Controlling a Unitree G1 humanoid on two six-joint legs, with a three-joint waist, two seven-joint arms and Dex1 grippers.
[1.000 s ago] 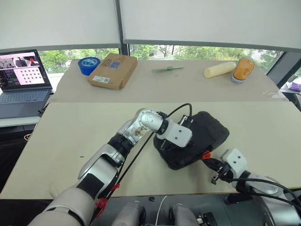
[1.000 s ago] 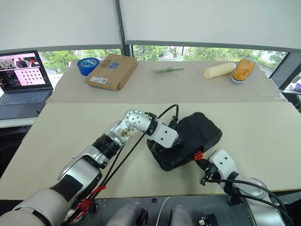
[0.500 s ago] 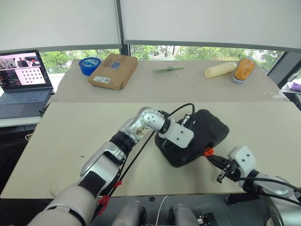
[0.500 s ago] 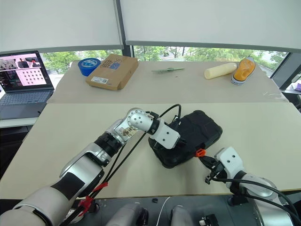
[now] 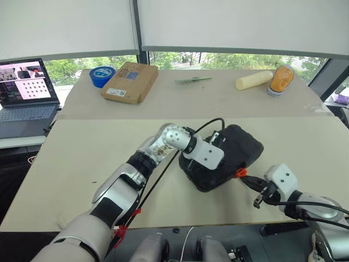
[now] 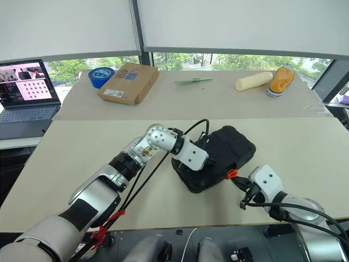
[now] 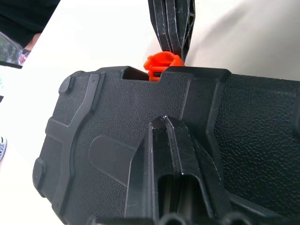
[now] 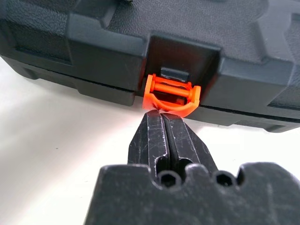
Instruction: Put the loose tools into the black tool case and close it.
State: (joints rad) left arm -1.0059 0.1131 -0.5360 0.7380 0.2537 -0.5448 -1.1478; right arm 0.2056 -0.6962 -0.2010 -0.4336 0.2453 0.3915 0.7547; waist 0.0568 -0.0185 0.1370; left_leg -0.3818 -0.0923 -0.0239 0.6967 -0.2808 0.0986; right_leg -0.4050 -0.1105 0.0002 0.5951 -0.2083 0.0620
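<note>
The black tool case [image 5: 242,146] lies shut on the near table, with its orange latch [image 5: 240,173] facing my right side. My left gripper [image 7: 165,123] is shut and its fingers rest flat on the textured lid, pointing toward the latch. My right gripper [image 8: 162,118] is shut too, and its tips touch the underside of the orange latch [image 8: 171,93] at the case's front edge. From the left wrist view, the right gripper [image 7: 171,33] stands just beyond the latch [image 7: 161,63]. The loose tools are out of view.
On the far table lie a blue tape roll [image 5: 102,75], a brown cardboard box [image 5: 130,82], a green stick [image 5: 193,79], a cream cylinder [image 5: 254,81] and an orange bottle [image 5: 281,79]. An open laptop [image 5: 27,95] stands at far left. A black cable [image 5: 163,174] trails along my left arm.
My right hand has drifted slightly right and up, its tips staying at the orange latch. The left gripper has kept its place on the lid.
</note>
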